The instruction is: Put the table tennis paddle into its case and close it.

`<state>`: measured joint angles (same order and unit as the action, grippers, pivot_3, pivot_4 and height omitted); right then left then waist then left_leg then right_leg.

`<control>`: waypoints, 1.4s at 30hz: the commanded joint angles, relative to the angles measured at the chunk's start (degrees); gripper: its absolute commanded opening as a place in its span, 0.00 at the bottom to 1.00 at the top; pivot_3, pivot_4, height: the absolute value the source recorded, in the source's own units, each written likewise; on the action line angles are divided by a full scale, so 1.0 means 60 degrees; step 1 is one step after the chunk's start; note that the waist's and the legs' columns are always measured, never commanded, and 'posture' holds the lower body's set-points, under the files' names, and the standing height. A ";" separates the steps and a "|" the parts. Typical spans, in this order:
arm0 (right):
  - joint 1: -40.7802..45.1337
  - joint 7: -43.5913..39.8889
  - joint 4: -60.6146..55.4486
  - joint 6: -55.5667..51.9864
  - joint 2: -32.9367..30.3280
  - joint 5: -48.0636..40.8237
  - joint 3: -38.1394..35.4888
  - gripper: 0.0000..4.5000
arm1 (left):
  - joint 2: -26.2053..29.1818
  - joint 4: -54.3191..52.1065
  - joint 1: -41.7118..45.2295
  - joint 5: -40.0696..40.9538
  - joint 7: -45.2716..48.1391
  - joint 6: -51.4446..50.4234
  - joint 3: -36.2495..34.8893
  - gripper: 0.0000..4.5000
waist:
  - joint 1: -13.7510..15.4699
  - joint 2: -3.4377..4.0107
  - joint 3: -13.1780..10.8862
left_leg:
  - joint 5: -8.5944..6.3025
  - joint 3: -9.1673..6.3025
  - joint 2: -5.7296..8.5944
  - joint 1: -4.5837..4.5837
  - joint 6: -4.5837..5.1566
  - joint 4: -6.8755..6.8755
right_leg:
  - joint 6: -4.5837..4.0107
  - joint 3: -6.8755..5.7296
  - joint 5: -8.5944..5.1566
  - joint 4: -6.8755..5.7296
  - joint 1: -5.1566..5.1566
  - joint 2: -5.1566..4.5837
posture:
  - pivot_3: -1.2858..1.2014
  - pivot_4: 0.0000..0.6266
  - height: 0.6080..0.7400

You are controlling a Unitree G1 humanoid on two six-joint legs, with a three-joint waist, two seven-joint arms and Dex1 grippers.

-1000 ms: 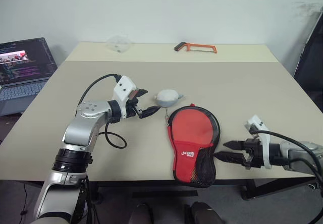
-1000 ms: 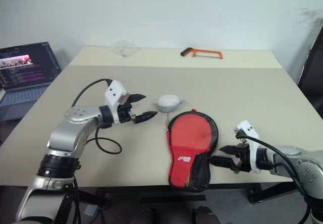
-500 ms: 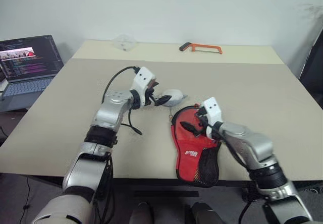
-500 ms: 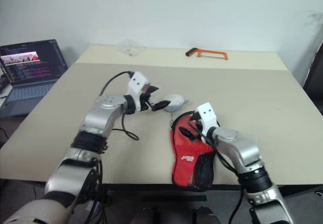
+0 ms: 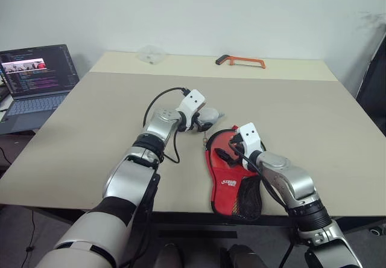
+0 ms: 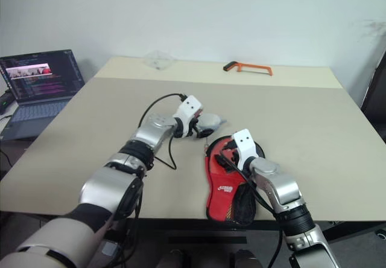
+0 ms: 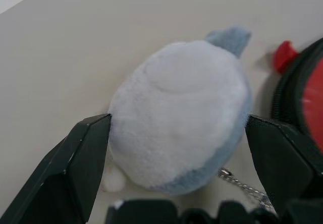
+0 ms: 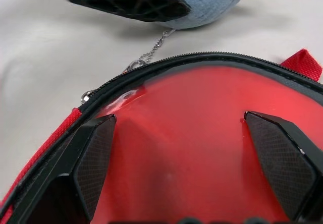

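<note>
the case (image 5: 234, 170) is a soft red pouch shaped like a paddle, with a black zip edge all round. it has a white logo and a black mesh pocket on its narrow end. a thin chain joins it to a pale grey plush ball (image 5: 207, 116) with a small darker tip.

the case lies flat on the tan table (image 5: 90, 117), near the table's front edge. its long line runs from front to back. the round wide end points toward the far side of the table, and the narrow mesh end points toward the front edge. the plush ball sits just past the round end, a bit to the left of it.

the paddle itself cannot be picked out.

the left gripper (image 7: 179, 143) is wide, with one black finger on each side of the plush ball. the fingers (image 7: 86, 153) sit right at the ball's sides, but it is hard to tell if they press it.

the right gripper (image 8: 192, 158) is wide too. it is over the round end of the case, and its fingers (image 8: 93, 153) are spread over the red cloth. they hold nothing.

far from the case, an orange saw (image 5: 240, 60) and a clear wrapper (image 5: 149, 53) lie by the table's back edge. a laptop (image 5: 33, 78) stands off to the left of the table.
</note>
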<state>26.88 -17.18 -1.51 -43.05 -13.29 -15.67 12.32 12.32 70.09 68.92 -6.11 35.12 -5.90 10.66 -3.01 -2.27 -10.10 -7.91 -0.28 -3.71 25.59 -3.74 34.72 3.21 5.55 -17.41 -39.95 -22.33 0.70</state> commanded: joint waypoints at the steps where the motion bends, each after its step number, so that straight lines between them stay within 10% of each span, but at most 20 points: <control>1: -0.0389 -0.0115 0.0378 -0.0745 0.0152 0.0098 0.0223 0.99 | -0.0317 0.0385 0.0532 -0.0220 -0.0619 0.0137 -0.0137 1.00 | -0.0007 -0.0003 0.0003 | 0.0000 -0.0001 0.0000 0.0000 0.0000 0.0000 | 0.0000 -0.0001 0.0000 0.0000 0.0000 0.0000 | 0.52 0.24 1.00; 8: -0.0432 -0.0071 0.0226 -0.0923 0.0383 0.0311 0.0258 0.99 | -0.0925 0.0995 0.0641 -0.0666 -0.1543 -0.0044 -0.0137 1.00 | -0.0015 -0.0006 0.0011 | -0.0001 -0.0002 0.0000 -0.0002 -0.0001 -0.0001 | 0.0000 0.0000 0.0000 0.0000 0.0001 0.0000 | 0.52 0.24 1.00; 22: -0.0615 -0.0251 -0.0417 -0.1477 0.0509 0.0701 0.0792 1.00 | -0.1265 0.1399 0.1455 -0.2164 -0.4919 0.0519 0.0219 0.14 | -0.0033 -0.0008 0.0012 | -0.0002 -0.0002 0.0001 -0.0005 -0.0003 -0.0007 | 0.0002 0.0001 0.0001 0.0005 0.0001 0.0000 | 0.52 0.24 1.00; 42: -0.1820 0.0229 -0.2804 -0.3170 0.0754 0.0628 0.1119 1.00 | -0.2356 0.1643 0.2140 -0.5021 -0.7703 0.1590 0.2057 0.12 | -0.0023 -0.0009 0.0011 | -0.0005 0.0006 0.0006 0.0001 -0.0009 -0.0040 | 0.0002 0.0003 0.0000 0.0047 -0.0006 -0.0006 | 0.52 0.24 1.00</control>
<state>18.62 -15.82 -20.99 -57.73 -8.73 -11.36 17.59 -1.16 81.39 78.21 -34.82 -8.78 1.88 22.13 -3.15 -2.33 -10.04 -7.94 -0.24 -3.68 25.61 -3.80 34.45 3.23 5.57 -17.41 -39.63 -22.36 0.66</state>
